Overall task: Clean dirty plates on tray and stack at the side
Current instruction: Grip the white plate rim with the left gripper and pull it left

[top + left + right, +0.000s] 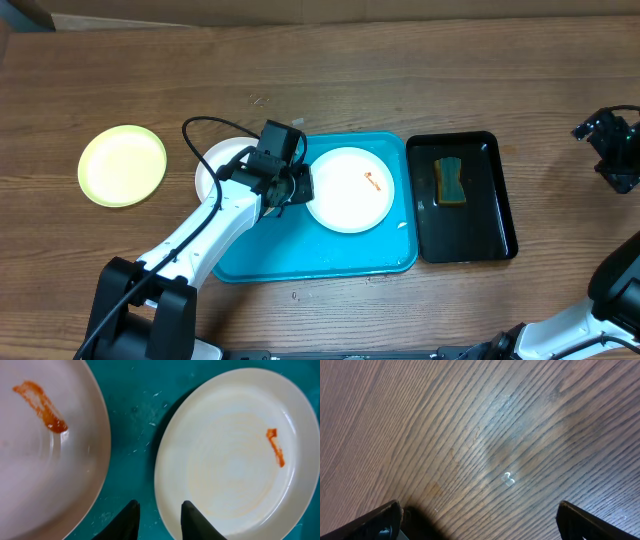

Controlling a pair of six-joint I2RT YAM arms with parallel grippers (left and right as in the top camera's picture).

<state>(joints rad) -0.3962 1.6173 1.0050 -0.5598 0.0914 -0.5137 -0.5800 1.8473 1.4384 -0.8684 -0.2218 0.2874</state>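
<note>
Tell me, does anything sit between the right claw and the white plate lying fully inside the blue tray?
Yes. The black tray, holding a sponge, lies on the table between the right gripper and that white plate. It looks low, so reaching over it seems possible.

Three plates were counted: one white plate (350,190) and a second white plate (213,168) near the middle of the counter (400,60), plus one yellow-green-rimmed plate (122,165) toward its left edge. Two orange-red smears showed in the left wrist view, one smear (42,406) and another smear (275,447), one per white plate. There were two trays: one turquoise tray (300,262) and one black tray (500,200). One sponge (450,180) was seen. Grippers numbered two: the left gripper (159,512) and the right gripper (480,520).
</note>
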